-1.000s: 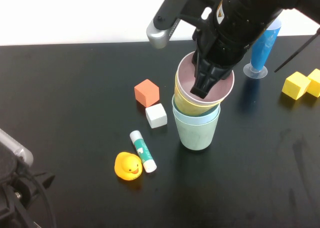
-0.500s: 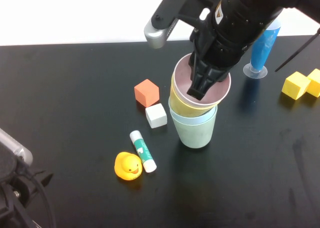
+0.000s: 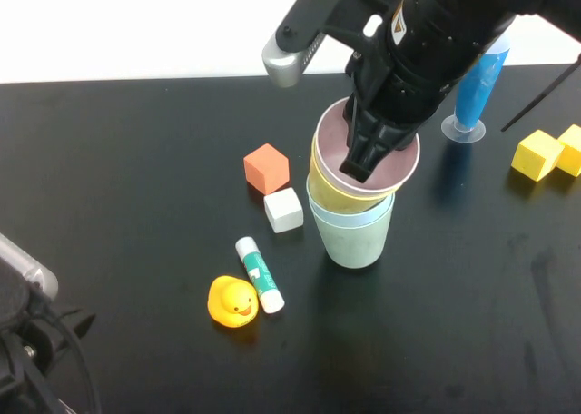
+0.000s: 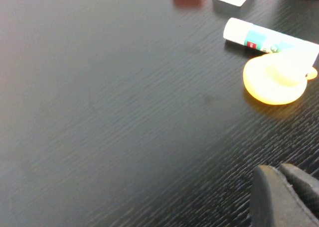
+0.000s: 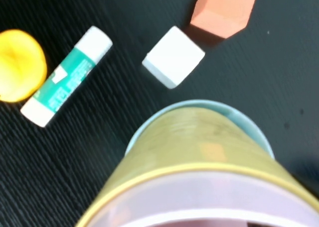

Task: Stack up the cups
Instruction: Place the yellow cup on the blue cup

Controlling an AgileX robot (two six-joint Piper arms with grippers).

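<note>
Now we see the four matte plastic tumblers nested near the middle of the black table (image 3: 136, 142), somewhat toward its far edge: the pale green cup (image 3: 356, 243) stands at the bottom, the light blue cup (image 3: 349, 216) inside it, the yellow cup (image 3: 334, 189) above that, tilted, and the pink cup (image 3: 386, 164) on top. Our right gripper (image 3: 359, 164) reaches down into the pink cup, one finger inside it, pinching its wall. Our left gripper (image 4: 284, 194) hovers low near the table's near left corner, its fingers pressed together on nothing. Left of the stack lie an orange cube (image 3: 266, 168) and a white cube (image 3: 283, 210); nearer us, a glue stick (image 3: 260, 274) touches a yellow rubber duck (image 3: 233, 302). A tall blue object (image 3: 479, 85) stands by the far edge, yellow blocks (image 3: 547, 152) toward the right edge.
</note>
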